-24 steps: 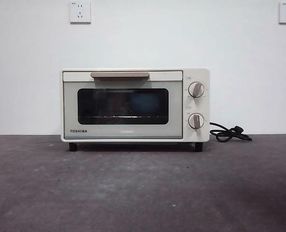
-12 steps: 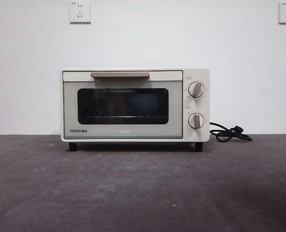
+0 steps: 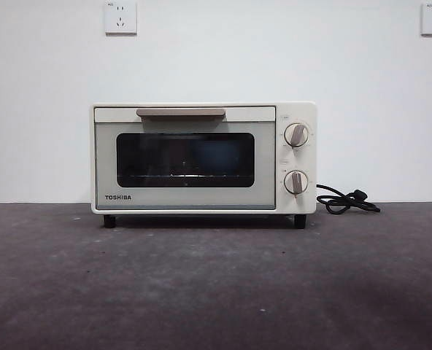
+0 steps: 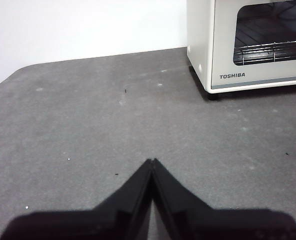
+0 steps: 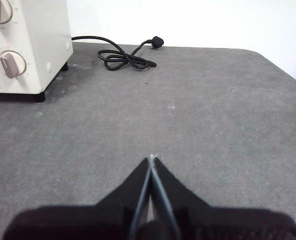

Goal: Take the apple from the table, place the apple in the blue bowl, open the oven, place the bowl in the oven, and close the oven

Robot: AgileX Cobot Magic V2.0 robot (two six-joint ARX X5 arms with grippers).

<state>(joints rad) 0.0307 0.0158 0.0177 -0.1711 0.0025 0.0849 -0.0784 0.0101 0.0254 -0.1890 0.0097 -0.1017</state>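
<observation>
Oven [image 3: 203, 157] sits door-shut on the tabletop [image 3: 216, 284], well ahead of both tools, its cord [image 5: 125, 56] coiled beside it. Left tool [image 4: 152, 162] and right tool [image 5: 152, 158] hover over bare tabletop, jaws pressed together, holding nothing.

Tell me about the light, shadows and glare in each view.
Front view: even soft light, the blue bowl dimly visible through the oven door glass, a thin shadow beneath it. Left wrist view: the left hand is a dark, featureless shape. Right wrist view: the right hand likewise; the table is evenly lit.
</observation>
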